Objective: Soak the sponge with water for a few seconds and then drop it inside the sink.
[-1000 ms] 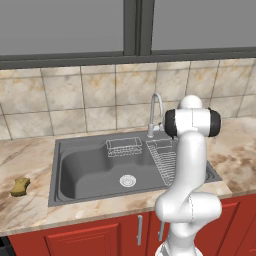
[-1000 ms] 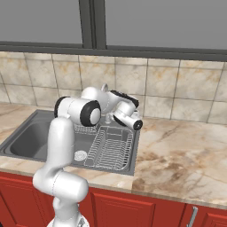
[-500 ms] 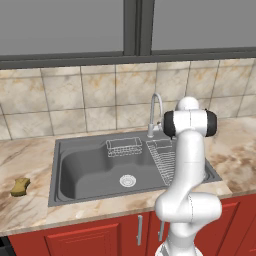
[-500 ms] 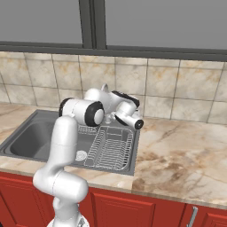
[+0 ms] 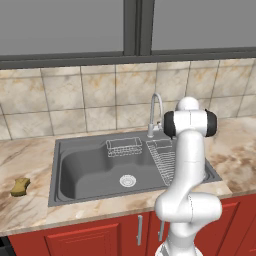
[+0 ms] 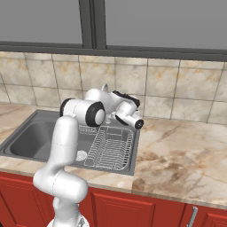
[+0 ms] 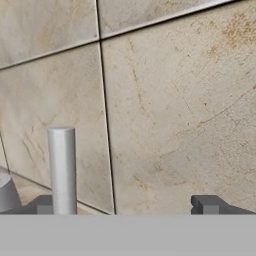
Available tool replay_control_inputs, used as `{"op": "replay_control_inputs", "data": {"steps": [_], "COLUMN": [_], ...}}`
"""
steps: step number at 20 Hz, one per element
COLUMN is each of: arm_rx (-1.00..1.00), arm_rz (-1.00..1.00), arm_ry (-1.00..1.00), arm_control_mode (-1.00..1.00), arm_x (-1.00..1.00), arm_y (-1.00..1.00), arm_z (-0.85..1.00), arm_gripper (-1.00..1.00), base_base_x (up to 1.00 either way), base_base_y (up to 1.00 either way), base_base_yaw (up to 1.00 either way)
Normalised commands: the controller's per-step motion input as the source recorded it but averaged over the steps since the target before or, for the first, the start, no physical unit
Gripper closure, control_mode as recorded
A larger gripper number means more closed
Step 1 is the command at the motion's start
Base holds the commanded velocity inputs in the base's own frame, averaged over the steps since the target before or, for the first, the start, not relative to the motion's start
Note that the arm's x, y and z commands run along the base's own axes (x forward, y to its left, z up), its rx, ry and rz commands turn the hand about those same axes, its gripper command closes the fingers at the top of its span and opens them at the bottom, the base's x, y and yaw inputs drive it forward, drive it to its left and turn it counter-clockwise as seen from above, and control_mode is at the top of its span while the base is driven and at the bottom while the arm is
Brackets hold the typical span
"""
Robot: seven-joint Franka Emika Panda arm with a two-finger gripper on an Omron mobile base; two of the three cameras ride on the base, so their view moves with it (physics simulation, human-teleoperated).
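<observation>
The mustard-yellow sponge (image 5: 20,186) lies on the marble counter to the left of the sink (image 5: 85,165), far from my arm. The dark grey sink (image 6: 26,142) has a round drain (image 5: 127,180) and a curved silver faucet (image 5: 156,107) behind it. The water is out of view. My gripper (image 6: 125,98) is raised at the back of the sink beside the faucet and faces the tiled wall. In the hand view the gripper (image 7: 125,207) stands open with nothing between its fingertips (image 7: 207,204), and a silver faucet rod (image 7: 61,170) stands upright at the left fingertip.
A wire dish rack (image 6: 111,148) fills the sink's right part and a small wire basket (image 5: 122,146) hangs at its back wall. The tiled wall (image 7: 165,100) is close ahead of the hand. Bare marble counter (image 6: 177,155) runs to the right.
The hand has shifted slightly by the faucet. The gripper stays open and the sponge has not moved.
</observation>
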Motion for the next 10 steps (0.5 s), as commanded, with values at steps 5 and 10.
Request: {"op": "replay_control_inputs", "data": {"steps": [5,10], "arm_rx": [0.0,0.0], "arm_rz": [-0.04,-0.07], "arm_ry": [0.0,0.0], "arm_control_mode": [-1.0,-1.0], "arm_x": [0.06,0.0], "arm_y": [-0.06,-0.21], "arm_z": [-0.02,-0.01], "arm_gripper": [-1.0,-1.0], "base_base_x": [0.0,0.0], "base_base_y": [0.0,0.0], "base_base_yaw": [0.0,0.0]}}
